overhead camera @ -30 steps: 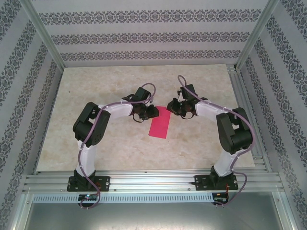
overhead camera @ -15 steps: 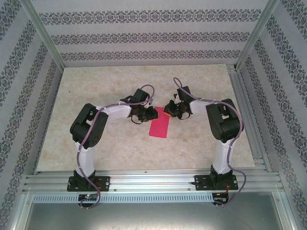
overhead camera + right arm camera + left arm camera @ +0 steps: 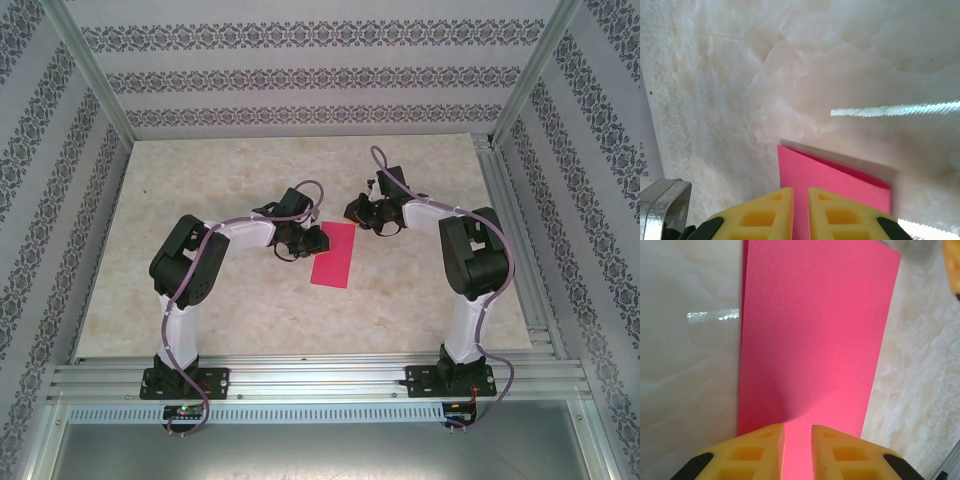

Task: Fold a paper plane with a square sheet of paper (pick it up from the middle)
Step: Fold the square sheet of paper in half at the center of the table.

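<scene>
The square sheet of paper lies flat on the table as a narrow magenta-pink rectangle, folded double. My left gripper hovers over its left side; in the left wrist view its yellow fingers stand a narrow gap apart above the paper, holding nothing. My right gripper sits just beyond the sheet's far right corner. In the right wrist view the right gripper has only a slit between its fingers, with the paper's corner below and nothing pinched.
The marble-patterned tabletop spreads wide on all sides of the sheet. Aluminium rails run along the right edge and the front edge. Patterned walls close in the back and sides.
My right gripper swung left over the paper's far end, then drew back off it toward the rear. The left gripper barely moved. The paper stayed flat in place.
</scene>
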